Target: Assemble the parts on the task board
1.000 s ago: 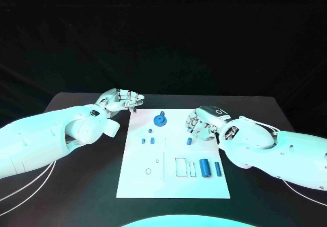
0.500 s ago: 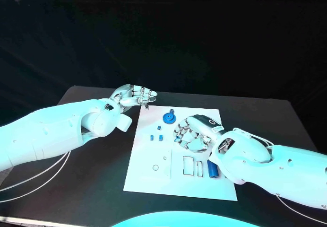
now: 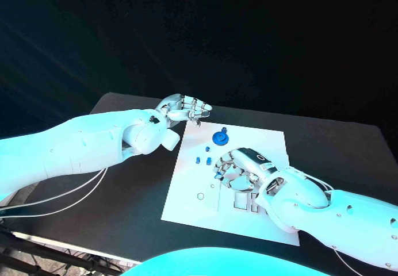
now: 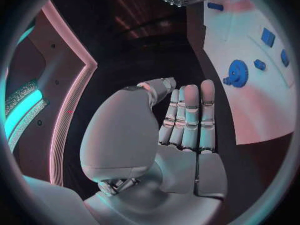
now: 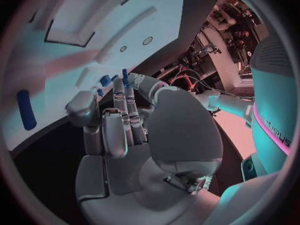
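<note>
The right robot hand (image 3: 236, 172), fingers curled with a small blue part at their tips, hovers mid-frame over the white task board (image 3: 261, 144), nearest the small blue parts (image 3: 202, 160) just left of it, while the left robot hand (image 3: 184, 109), fingers half-curled, sits beyond the board's upper-left corner

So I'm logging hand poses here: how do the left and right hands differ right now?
The left hand hovers at the task board's far left corner, off the plate, while the right hand is over the board's middle, just right of the small blue parts. In the wrist views the left hand's fingers lie straighter; the right hand's curl more. The left appears to hold nothing; the right holds a small blue part.
</note>
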Available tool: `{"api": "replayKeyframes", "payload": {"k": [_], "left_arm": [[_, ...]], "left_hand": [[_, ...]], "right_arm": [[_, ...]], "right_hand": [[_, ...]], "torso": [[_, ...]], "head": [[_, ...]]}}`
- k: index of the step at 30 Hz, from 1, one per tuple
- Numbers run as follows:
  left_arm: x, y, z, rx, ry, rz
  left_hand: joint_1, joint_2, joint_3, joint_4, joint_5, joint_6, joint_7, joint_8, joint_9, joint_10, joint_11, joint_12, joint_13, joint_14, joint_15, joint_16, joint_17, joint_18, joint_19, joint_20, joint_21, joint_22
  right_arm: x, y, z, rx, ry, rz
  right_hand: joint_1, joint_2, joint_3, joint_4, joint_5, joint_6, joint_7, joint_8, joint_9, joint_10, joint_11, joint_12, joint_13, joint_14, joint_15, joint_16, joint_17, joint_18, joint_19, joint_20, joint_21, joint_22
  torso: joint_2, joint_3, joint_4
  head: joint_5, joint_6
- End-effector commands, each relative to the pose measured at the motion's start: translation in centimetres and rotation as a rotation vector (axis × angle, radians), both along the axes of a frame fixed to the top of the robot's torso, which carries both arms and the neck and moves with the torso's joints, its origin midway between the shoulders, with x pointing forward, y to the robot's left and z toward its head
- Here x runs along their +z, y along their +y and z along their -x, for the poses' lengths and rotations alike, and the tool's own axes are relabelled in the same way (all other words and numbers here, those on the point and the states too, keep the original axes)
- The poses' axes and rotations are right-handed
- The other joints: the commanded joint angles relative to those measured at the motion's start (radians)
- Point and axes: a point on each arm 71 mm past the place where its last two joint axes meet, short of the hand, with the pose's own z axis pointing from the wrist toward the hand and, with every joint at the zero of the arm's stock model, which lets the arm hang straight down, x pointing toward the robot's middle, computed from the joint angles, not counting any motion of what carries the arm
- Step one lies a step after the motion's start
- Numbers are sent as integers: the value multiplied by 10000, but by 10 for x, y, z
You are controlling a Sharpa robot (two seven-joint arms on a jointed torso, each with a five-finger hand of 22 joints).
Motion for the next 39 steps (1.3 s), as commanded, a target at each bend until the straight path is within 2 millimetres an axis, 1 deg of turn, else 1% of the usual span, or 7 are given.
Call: {"api": "replayKeyframes", "payload": {"k": [1, 8, 10, 15, 26, 39], "left_arm": [[1, -4, 0, -278, -119, 33], [1, -6, 0, -320, -122, 28], [1, -6, 0, -327, -124, 29], [1, -7, 0, -332, -144, 41], [1, -6, 0, -345, -140, 45], [1, -7, 0, -363, -125, 46]], "left_hand": [[2, 101, 14, -60, -15, 19, -18, 42, 15, -33, -1, 34, -9, -70, -31, -61, -10, 154, -24, -21, -59, -9], [-1, 100, 8, -64, -16, 17, -19, 47, 15, -38, 0, 38, -12, -71, -29, -60, -13, 153, -26, -21, -59, -10], [-1, 100, 8, -64, -16, 17, -19, 47, 15, -38, 0, 38, -12, -71, -29, -60, -13, 153, -26, -21, -59, -10], [-98, 100, -34, -7, -21, -20, -10, 48, 12, -60, 12, 50, -25, -72, -13, -52, -22, 146, -37, -6, -81, -24], [-120, 102, -45, 6, -20, -27, -10, 52, 12, -68, 13, 54, -29, -72, -11, -49, -24, 146, -39, -1, -91, -30], [-120, 102, -45, 6, -20, -27, -10, 52, 12, -68, 13, 54, -29, -72, -11, -49, -24, 146, -39, -1, -91, -30]], "right_arm": [[-5, 4, 2, 291, -3, 78], [-13, 7, 3, 342, 127, 295], [-14, 7, 3, 346, 142, 370], [-16, 7, 3, 367, 175, 508], [-19, 8, 4, 405, 252, 737], [-23, 10, 4, 307, 211, 913]], "right_hand": [[43, 64, 42, 0, 49, -23, 8, 20, 22, 32, -64, -47, 3, 448, -46, 46, -12, -84, -79, 12, -53, -25], [43, 64, 42, 0, 49, -23, 8, 20, 22, 32, -64, -47, 3, 448, -46, 46, -12, -84, -79, 12, -53, -25], [43, 64, 42, 0, 49, -23, 8, 20, 22, 32, -64, -47, 3, 448, -46, 46, -12, -84, -79, 12, -53, -25], [43, 64, 42, 0, 49, -23, 8, 20, 22, 32, -64, -47, 3, 448, -46, 46, -12, -84, -79, 12, -53, -25], [46, 56, 39, -9, 52, -40, 15, 28, 41, 32, -60, -56, 3, 446, -43, 57, 0, -92, -63, 14, -24, 14], [39, 48, 32, -9, 37, -44, 17, 32, 49, 34, -57, -58, 4, 445, -41, 57, -3, -89, -72, 16, -37, 2]], "torso": [[9, -5, -10], [11, -9, -19], [9, -13, -12], [8, -11, -8], [12, -14, -9], [13, -6, -5]], "head": [[96, -53], [107, -88], [109, -121], [112, -147], [115, -173], [139, -203]]}}
